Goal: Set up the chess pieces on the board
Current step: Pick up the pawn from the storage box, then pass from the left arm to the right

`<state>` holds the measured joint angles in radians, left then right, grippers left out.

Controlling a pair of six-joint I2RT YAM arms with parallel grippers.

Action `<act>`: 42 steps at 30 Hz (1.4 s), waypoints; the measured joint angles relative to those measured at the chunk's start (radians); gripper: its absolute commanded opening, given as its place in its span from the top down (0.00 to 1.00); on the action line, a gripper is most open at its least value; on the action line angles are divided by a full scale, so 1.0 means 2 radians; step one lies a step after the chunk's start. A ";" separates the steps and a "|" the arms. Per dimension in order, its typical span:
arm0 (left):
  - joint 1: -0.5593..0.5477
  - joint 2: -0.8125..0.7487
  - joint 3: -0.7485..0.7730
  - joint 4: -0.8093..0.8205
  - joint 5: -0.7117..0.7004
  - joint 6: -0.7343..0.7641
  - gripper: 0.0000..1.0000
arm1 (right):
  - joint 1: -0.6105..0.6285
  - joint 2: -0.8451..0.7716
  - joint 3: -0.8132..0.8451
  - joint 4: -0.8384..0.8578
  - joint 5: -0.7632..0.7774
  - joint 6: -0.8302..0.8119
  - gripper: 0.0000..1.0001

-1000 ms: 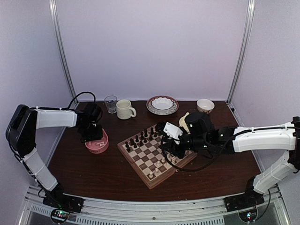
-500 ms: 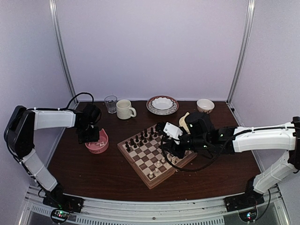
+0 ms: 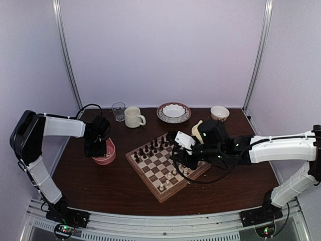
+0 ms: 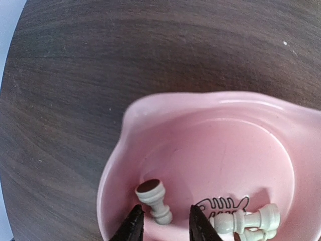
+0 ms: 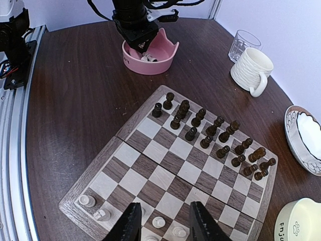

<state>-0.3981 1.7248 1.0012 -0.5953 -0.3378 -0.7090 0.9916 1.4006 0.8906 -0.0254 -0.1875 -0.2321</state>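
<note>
**Cream-white chess pieces: supply and destination.** Several cream-white chess pieces [image 4: 246,219] lie on their sides in a pink bowl [image 4: 225,140], at the lower right of the left wrist view. One of them, a pawn [image 4: 153,197], lies apart at lower centre with its dark base turned toward the upper left. A few more cream-white pieces stand along the lower edge of the board [image 5: 150,150] at the bottom of the right wrist view. In the overhead view the board sits at centre, turned corner-on. The dark pieces [image 5: 200,120] fill two rows along its far side.

**Left gripper** [image 4: 165,221]. The fingers are parted and straddle the pawn's head, with a gap on either side, so nothing is pinched. Over the last second this arm has shifted slightly at the bowl. This is judged to be the approach to a pick, with the closing on the pawn not yet made.

**Right gripper** [image 5: 165,211]. The fingers are spread and empty, well above the cream-white row at the board's lower edge. The arm's pose is unchanged over the same second, and it is judged to be waiting.

**Progress.** A few cream-white pieces are still in the bowl, so a little of the task remains. A mug [image 5: 251,73] and a glass [image 5: 243,42] stand at the upper right of the right wrist view, well apart from the board.
</note>
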 measured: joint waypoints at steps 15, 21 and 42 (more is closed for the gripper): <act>0.009 0.011 0.008 0.013 0.000 0.003 0.87 | 0.000 0.000 -0.005 0.000 -0.002 0.000 0.64; 0.010 0.010 0.011 0.015 0.006 0.016 0.90 | 0.000 -0.002 -0.007 0.001 -0.002 0.000 0.64; -0.064 -0.266 -0.152 0.112 0.201 0.057 0.91 | 0.004 -0.021 -0.008 0.011 -0.030 -0.001 0.61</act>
<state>-0.5266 1.1934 0.6975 -0.3706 0.0643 -0.5949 0.9997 1.3594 0.8745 -0.0032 -0.2481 -0.2333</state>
